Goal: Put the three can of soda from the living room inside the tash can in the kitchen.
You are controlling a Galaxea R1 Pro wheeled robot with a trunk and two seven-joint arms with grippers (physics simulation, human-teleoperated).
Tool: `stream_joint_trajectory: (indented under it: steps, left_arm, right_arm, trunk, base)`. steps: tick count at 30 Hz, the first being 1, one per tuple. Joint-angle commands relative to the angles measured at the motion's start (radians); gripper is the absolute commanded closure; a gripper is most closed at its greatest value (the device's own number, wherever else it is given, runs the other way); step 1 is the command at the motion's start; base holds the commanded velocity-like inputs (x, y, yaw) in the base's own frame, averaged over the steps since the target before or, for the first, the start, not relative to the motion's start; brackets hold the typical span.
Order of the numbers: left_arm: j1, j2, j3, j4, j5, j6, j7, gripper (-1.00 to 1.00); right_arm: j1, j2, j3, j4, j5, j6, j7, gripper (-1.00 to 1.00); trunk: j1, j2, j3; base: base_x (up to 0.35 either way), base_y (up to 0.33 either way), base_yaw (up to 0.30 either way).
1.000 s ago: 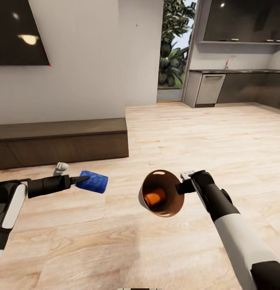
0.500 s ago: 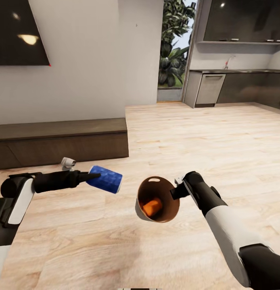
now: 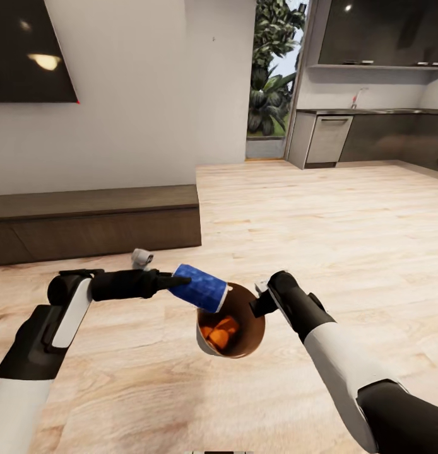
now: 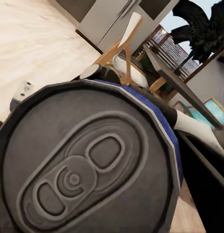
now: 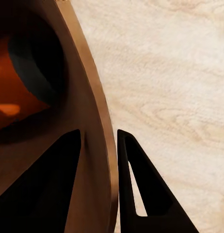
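My left gripper (image 3: 173, 282) is shut on the dark blue can of soda (image 3: 201, 289), which lies tilted with its far end over the rim of the tash can (image 3: 249, 323). In the left wrist view the can's grey top (image 4: 88, 165) is close up, with its blue side (image 4: 166, 127) behind. The bin hangs above the floor, tilted with its mouth toward me. My right gripper (image 3: 259, 304) is shut on its rim, one finger inside and one outside the wall (image 5: 100, 160). Orange soda cans (image 3: 218, 333) lie in the coppery inside (image 5: 10, 104).
A long dark low cabinet (image 3: 93, 221) runs along the white wall at the left, under a wall TV (image 3: 29, 50). Light wooden floor (image 3: 320, 214) stretches to the kitchen (image 3: 377, 132) at the back right, beside a glazed opening with plants (image 3: 269, 82).
My left arm has carried the blue can to the right, up to the bin's rim. My right arm has brought the bin left and nearer, with its mouth turned more upward.
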Motion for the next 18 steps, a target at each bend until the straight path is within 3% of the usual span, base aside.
stream_joint_trajectory:
  steps: [1, 4, 9, 14, 18]
  left_arm:
    - [-0.003, -0.01, -0.009, 0.001, -0.004, 0.0, 0.002, 1.0]
    - [-0.012, -0.042, -0.044, 0.003, -0.005, 0.0, 0.021, 1.0]
    - [-0.02, -0.107, -0.128, 0.01, -0.006, 0.0, 0.107, 1.0]
    - [-0.02, -0.126, -0.169, 0.015, -0.006, 0.0, 0.155, 1.0]
    - [-0.019, -0.121, -0.177, 0.015, -0.007, 0.0, 0.17, 1.0]
  right_arm:
    - [-0.001, 0.002, 0.006, 0.001, -0.023, 0.003, 0.0, 1.0]
    - [-0.001, 0.01, 0.021, 0.003, -0.023, 0.003, 0.0, 1.0]
    - [-0.001, 0.022, 0.031, 0.007, -0.023, 0.003, -0.001, 1.0]
    - [-0.001, 0.022, 0.032, 0.007, -0.023, 0.003, -0.001, 1.0]
    - [-0.001, 0.022, 0.031, 0.007, -0.023, 0.003, -0.001, 1.0]
  trunk:
    - [0.0, 0.0, 0.0]
    - [0.0, 0.0, 0.0]
    - [0.0, 0.0, 0.0]
    - [0.0, 0.0, 0.0]
    - [0.0, 0.0, 0.0]
  base:
    - [0.0, 0.0, 0.0]
    - [0.0, 0.0, 0.0]
    - [0.0, 0.0, 0.0]
    - [0.0, 0.0, 0.0]
    - [0.0, 0.0, 0.0]
